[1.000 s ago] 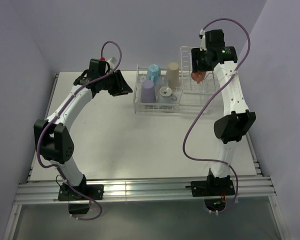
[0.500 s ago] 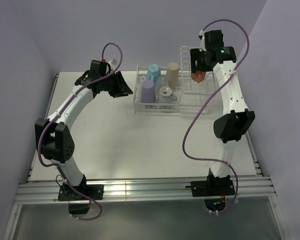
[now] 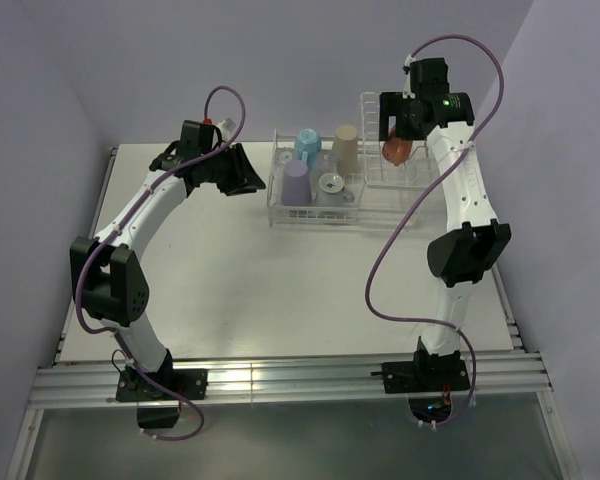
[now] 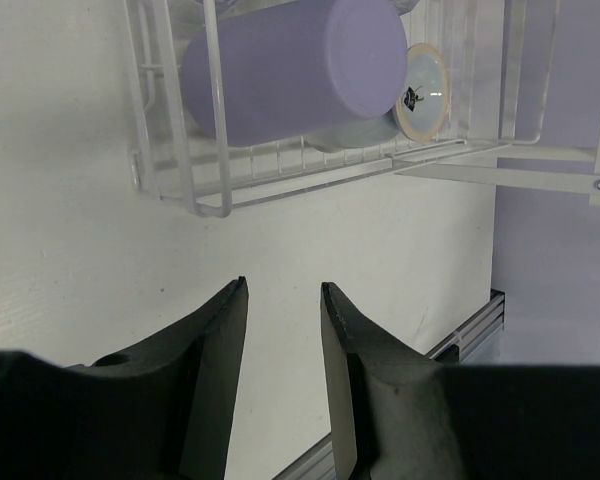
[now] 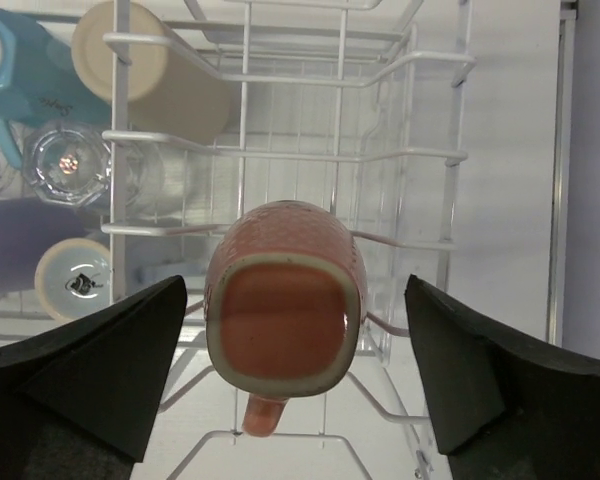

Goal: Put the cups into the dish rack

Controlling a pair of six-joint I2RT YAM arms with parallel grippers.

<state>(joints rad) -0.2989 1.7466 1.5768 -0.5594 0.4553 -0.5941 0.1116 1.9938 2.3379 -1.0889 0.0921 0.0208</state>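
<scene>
The clear dish rack [image 3: 276, 214] stands at the back of the table. Its low section holds a light blue cup [image 3: 307, 145], a tan cup [image 3: 345, 148], a purple cup [image 3: 296, 183] and a grey-blue mug [image 3: 330, 186]. An orange mug [image 5: 285, 305] lies on its side among the upright dividers [image 5: 280, 152], base toward the camera and handle down. My right gripper [image 5: 296, 300] stands wide open around it, both fingers apart from it. A clear glass [image 5: 70, 160] shows beside the tan cup [image 5: 155, 75]. My left gripper [image 4: 283, 290] hovers open over bare table, just left of the rack [image 4: 210, 195] and the purple cup [image 4: 290, 70].
The purple wall rises right behind the rack. A metal rail [image 3: 280, 378] runs along the near table edge by the arm bases. The white tabletop [image 3: 280, 290] stretches in front of the rack.
My right gripper has opened wide and let go of the orange mug, which stays resting among the dividers. The left arm has barely moved.
</scene>
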